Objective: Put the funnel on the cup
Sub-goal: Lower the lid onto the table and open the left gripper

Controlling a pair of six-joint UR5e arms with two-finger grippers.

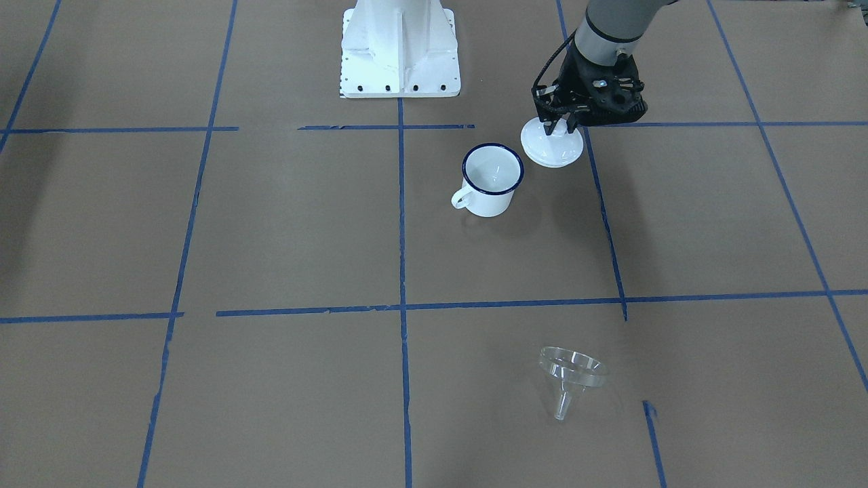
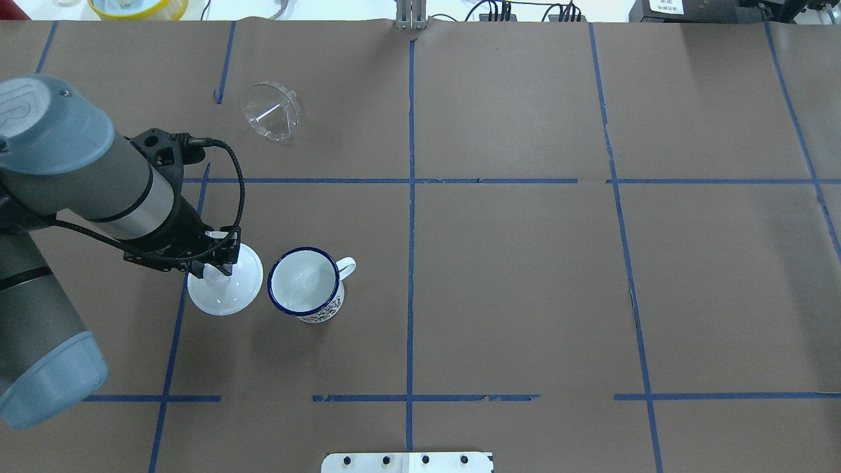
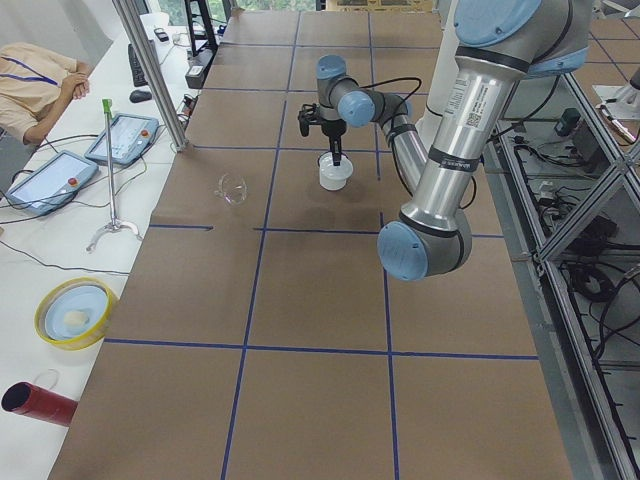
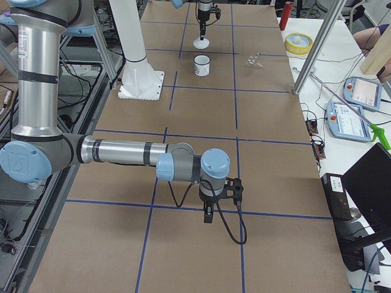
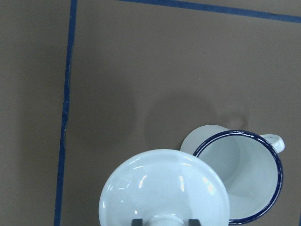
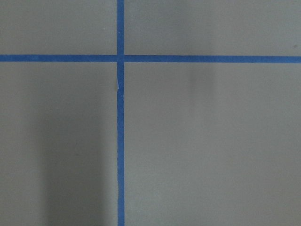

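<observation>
Funnel placement has not begun, to judge from how things lie: the cup's mouth is uncovered, but the lid is not yet let go. Farthest left in the overhead view, the left gripper (image 2: 213, 269) is clenched on the knob of a round white lid (image 2: 231, 297), its fingers pressed on either side of the knob. The lid hangs just beside the cup, well above the brown paper table (image 2: 525, 276). A little further right and well toward the far edge, the funnel (image 2: 271, 110) lies tipped on its side, well apart from everything else. Right of the lid stands the cup (image 2: 305, 284), upright and empty, handle pointing right. The right gripper (image 4: 208, 215) hovers over bare paper far along the table; whether it is released or clenched I cannot tell. The step in hand looks like setting the lid aside. The next move calls for releasing it, reaching to the funnel and taking it by its rim so that the spout can go down into the cup.
</observation>
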